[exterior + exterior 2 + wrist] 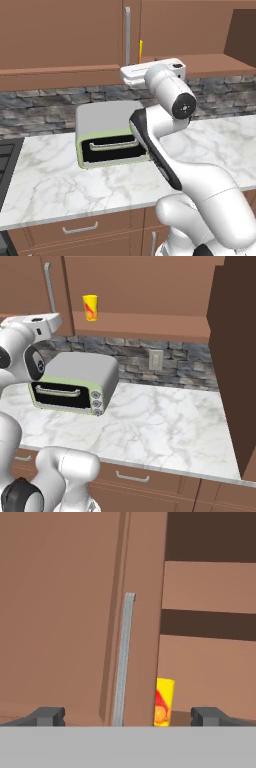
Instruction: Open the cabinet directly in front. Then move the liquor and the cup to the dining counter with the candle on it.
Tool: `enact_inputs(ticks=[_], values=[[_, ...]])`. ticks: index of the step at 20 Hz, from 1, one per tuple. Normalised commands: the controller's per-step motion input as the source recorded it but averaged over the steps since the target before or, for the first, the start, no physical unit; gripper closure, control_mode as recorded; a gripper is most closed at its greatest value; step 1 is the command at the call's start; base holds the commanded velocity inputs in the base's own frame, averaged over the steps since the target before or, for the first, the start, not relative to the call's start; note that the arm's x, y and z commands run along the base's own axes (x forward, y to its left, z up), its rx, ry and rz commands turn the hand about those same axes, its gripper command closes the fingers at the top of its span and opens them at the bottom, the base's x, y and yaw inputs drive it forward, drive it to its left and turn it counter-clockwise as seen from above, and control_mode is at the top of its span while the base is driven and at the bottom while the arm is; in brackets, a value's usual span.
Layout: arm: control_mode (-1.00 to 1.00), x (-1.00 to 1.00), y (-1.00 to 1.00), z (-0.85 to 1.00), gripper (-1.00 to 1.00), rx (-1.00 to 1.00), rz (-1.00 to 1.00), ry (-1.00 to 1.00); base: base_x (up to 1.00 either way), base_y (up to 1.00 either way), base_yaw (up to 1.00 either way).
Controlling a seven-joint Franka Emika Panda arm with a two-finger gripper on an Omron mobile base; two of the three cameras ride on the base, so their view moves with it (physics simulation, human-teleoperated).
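Observation:
The cabinet's left door [65,612] is shut, and its silver bar handle [123,662] rises just ahead of my gripper [128,717]. The gripper is open and holds nothing, with one dark fingertip on each side of the handle and short of it. The right door [234,356] stands swung open. The yellow cup [90,307] with a red mark stands on the cabinet floor. From the hand it shows as the cup [164,702] half hidden behind the left door's edge. An inner shelf [210,624] crosses above it. The liquor, the dining counter and the candle are out of view.
A grey and green toaster oven [112,132] sits on the marble counter [50,185] below the cabinet, right under my arm. A stovetop edge [6,165] lies at the far left. Drawers [80,229] run under the counter. A wall outlet [156,359] is in the stone backsplash.

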Motion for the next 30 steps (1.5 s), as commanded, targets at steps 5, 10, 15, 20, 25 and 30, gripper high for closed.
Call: enact_inputs(ticks=[5,10,15,20,25,30], values=[[-1.0,0.41,0.0,-0.01,-1.0,0.0,0.0,0.0,0.0,0.0,0.0],[-1.0,0.39,0.01,-0.02,-1.0,0.0,0.0,0.0,0.0,0.0,0.0],[-1.0,0.38,0.06,-0.04,-1.0,0.0,0.0,0.0,0.0,0.0,0.0],[-1.0,0.36,0.1,-0.05,-1.0,0.0,0.0,0.0,0.0,0.0,0.0],[-1.0,0.36,0.14,-0.07,-1.0,0.0,0.0,0.0,0.0,0.0,0.0],[-1.0,0.36,0.09,-0.06,-1.0,0.0,0.0,0.0,0.0,0.0,0.0]])
